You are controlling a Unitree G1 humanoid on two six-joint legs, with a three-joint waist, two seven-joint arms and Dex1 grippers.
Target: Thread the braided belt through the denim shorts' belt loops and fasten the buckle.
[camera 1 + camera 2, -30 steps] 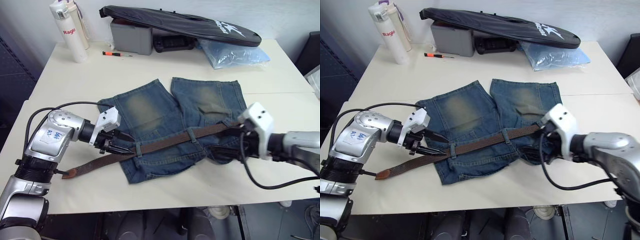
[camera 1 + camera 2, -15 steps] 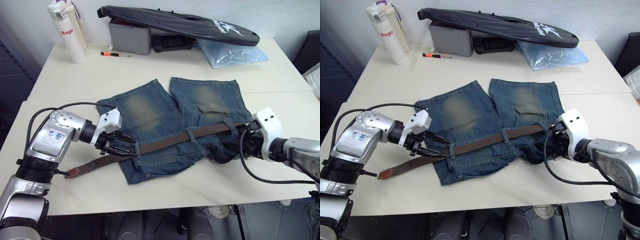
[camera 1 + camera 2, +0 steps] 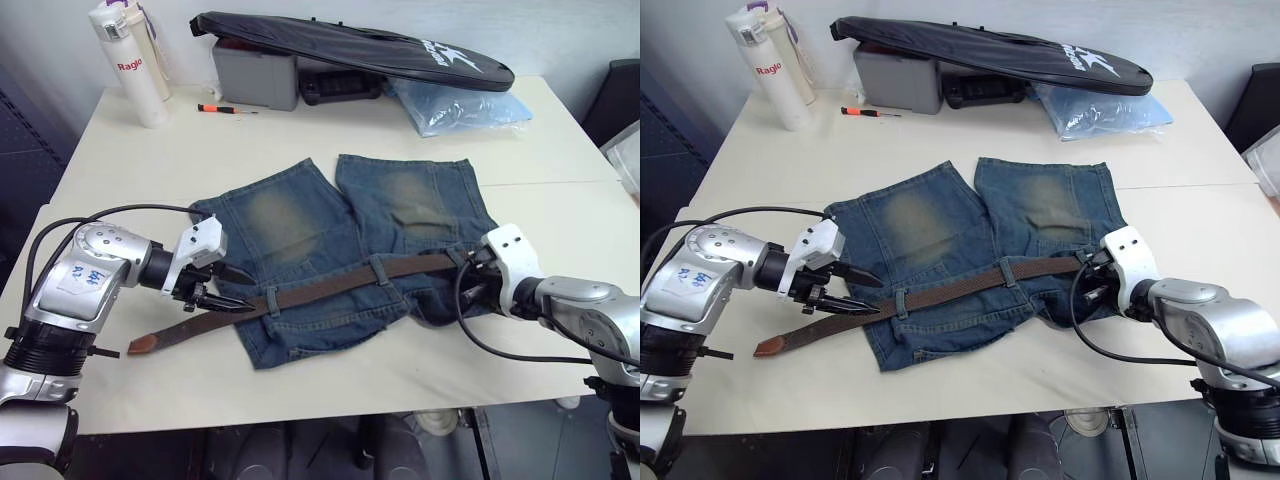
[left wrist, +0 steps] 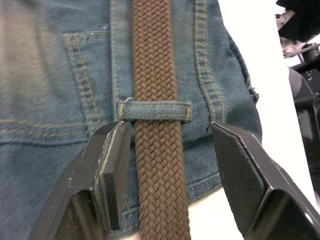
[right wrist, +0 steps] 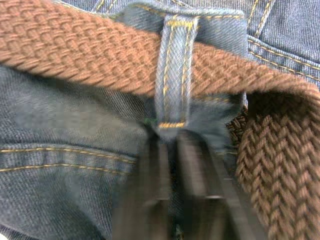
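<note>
On the cream bench point(image 3: 420, 380) the denim shorts point(image 3: 330, 250) lie flat, the braided belt point(image 3: 330, 285) running under the waistband's belt loops point(image 4: 154, 110), its tan tip past the shorts' left edge. The left gripper point(image 4: 167, 150) straddles the strap, fingers point(image 4: 114, 170) apart. The right gripper point(image 5: 175, 175) has its fingers nearly together, pinching denim just below a loop.

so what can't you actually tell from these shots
- Silver buckle: cannot be made out; the dark brown braided belt runs under the right pincer in the eye views.
- Right pincer's grip: fingers blurred in the right wrist view.
- Blue denim shorts: front side faces down.
</note>
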